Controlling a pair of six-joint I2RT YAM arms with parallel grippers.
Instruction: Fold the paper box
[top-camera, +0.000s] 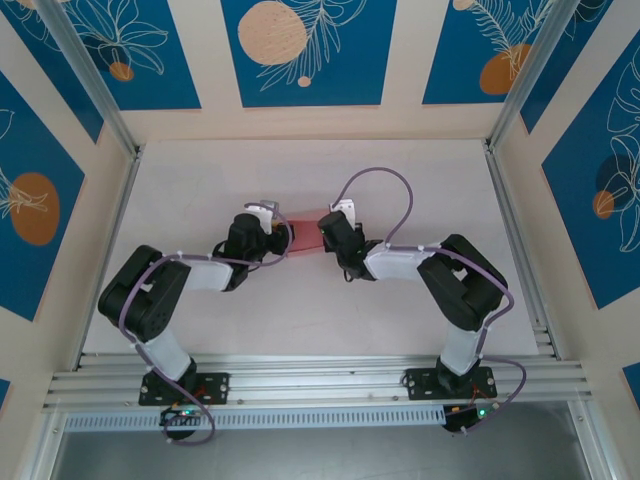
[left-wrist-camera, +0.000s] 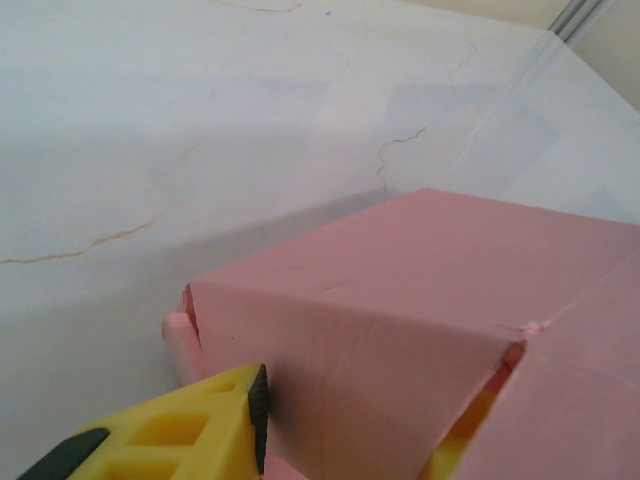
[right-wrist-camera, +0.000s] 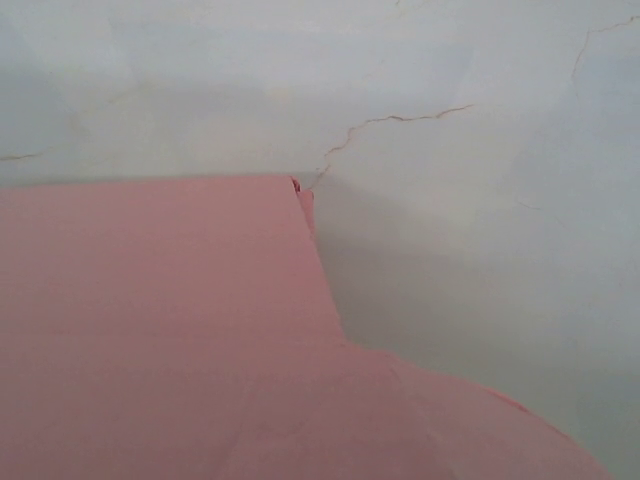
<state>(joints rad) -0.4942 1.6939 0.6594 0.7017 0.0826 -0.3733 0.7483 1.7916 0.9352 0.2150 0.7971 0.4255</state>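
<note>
The pink paper box (top-camera: 305, 228) lies mid-table between both arms, folded into a small block. In the left wrist view the paper box (left-wrist-camera: 420, 290) shows its top and one end face. My left gripper (left-wrist-camera: 365, 415) stands open around that end. Its yellow finger with the black pad (left-wrist-camera: 258, 400) sits just beside the face, and the other finger peeks through a gap at the right. My left gripper (top-camera: 283, 238) is at the box's left end and my right gripper (top-camera: 325, 235) at its right end. Pink card (right-wrist-camera: 170, 330) covers the right fingers, which are shut on it.
The white table top (top-camera: 420, 180) has thin cracks in its surface. Aluminium rails (top-camera: 515, 230) run along both sides and the near edge. Beige walls with blue panels (top-camera: 300, 50) close in the back and sides.
</note>
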